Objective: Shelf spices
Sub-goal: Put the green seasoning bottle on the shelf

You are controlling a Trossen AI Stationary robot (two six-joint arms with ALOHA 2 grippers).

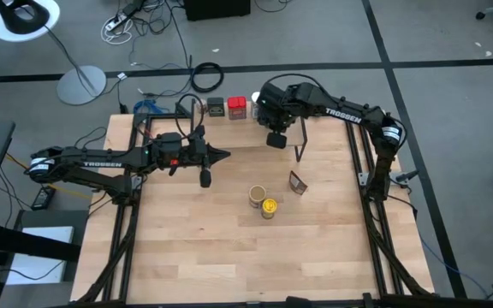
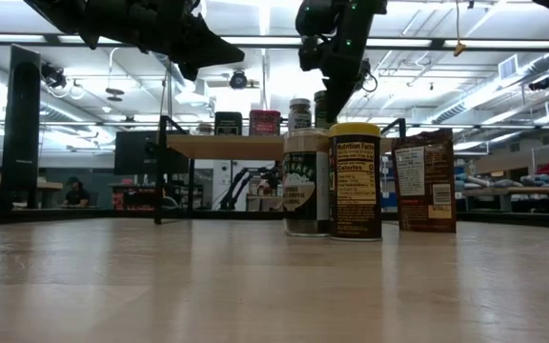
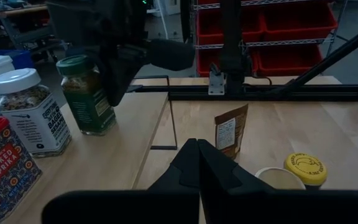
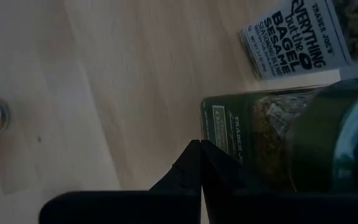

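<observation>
**Desk editor:** High view first. What does it show?

**Photographer:** A shelf (image 1: 302,127) along the far edge of the desk (image 1: 187,248). The dark tin (image 1: 216,107) and red tin (image 1: 236,107) stand on it. The right end effector (image 1: 277,140) hovers over the shelf, fingers clenched on nothing. The left end effector (image 1: 205,178) hangs over the desk's left half, also clamped shut and empty.

**Desk editor:** And the rest of the spices?

**Photographer:** In the left wrist view the white-lidded jar (image 3: 30,111) and the green jar (image 3: 87,94) stand on the shelf board, the green one just beside the right arm. Three wait mid-desk: the yellow-lidded jar (image 1: 269,208), a tan-capped jar (image 1: 256,196) touching it, and a brown pouch (image 1: 297,182) near them.

**Desk editor:** The risk from here?

**Photographer:** As I judge it, the right arm sits tight against the green jar; any sideways swing away could tip it into its white-lidded neighbour or off the edge. On the desk, the two jars touch, so fingers closing around one could shove or topple the other.
</observation>
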